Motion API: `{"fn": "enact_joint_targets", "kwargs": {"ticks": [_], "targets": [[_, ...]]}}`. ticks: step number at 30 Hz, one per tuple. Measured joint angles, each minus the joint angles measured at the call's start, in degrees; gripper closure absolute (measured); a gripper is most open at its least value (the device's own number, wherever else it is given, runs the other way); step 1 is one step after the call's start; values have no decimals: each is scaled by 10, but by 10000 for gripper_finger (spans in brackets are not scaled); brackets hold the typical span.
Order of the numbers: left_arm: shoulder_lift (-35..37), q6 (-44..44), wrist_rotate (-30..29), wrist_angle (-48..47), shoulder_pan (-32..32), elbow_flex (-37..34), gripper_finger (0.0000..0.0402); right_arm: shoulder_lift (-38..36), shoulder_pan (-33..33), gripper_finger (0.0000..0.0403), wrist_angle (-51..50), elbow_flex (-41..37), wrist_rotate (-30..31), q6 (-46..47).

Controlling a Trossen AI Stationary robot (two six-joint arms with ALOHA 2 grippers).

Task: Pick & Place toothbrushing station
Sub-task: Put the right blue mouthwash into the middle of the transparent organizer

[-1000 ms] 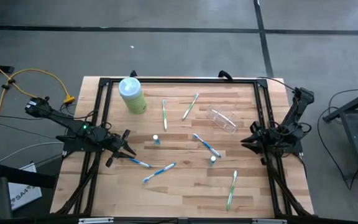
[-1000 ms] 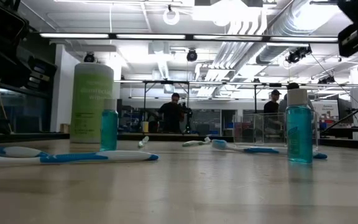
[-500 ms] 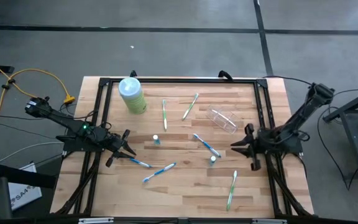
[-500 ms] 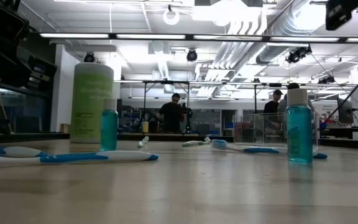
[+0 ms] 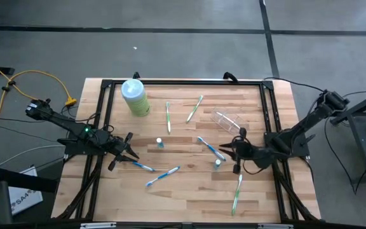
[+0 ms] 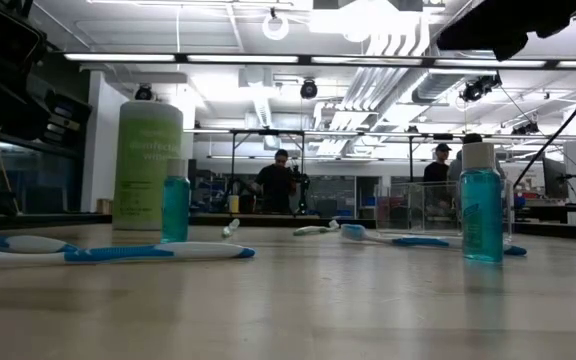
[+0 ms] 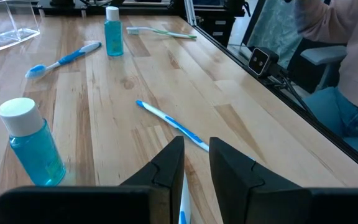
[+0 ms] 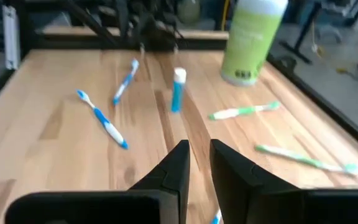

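The clear holder (image 5: 228, 123) lies on the far right of the surface (image 5: 189, 191). The right gripper (image 5: 237, 151), nearly pressed together, hangs near it. The left gripper (image 5: 129, 146), also almost pressed together, waits at the left.

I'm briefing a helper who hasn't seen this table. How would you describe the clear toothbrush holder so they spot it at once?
Start at the big pale-green bottle near the far left corner of the wooden table, then look across to the far right. The holder lies there, just beyond the right gripper. It alone is colourless and see-through; the toothbrushes are blue or green.
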State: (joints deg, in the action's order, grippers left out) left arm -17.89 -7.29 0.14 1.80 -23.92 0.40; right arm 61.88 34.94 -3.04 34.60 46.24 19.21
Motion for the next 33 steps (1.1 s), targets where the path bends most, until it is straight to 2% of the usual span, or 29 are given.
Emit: {"fn": "enact_joint_targets", "kwargs": {"ticks": [3, 7, 13, 16, 19, 27, 33], "targets": [[0, 0, 0, 0, 0, 0, 330, 6, -8, 347, -52, 13, -22, 37], [0, 0, 0, 0, 0, 0, 330, 5, -18, 347, -57, 17, -78, 65], [0, 0, 0, 0, 0, 0, 330, 6, -21, 347, -56, 17, -152, 27], [0, 0, 0, 0, 0, 0, 330, 6, -21, 347, -53, 17, -159, 40], [0, 0, 0, 0, 0, 0, 330, 6, -27, 347, -62, 17, -147, 102], [0, 0, 0, 0, 0, 0, 330, 12, -56, 346, -130, 17, -173, 206], [0, 0, 0, 0, 0, 0, 330, 44, -84, 317, -129, 17, -224, 249]]}}
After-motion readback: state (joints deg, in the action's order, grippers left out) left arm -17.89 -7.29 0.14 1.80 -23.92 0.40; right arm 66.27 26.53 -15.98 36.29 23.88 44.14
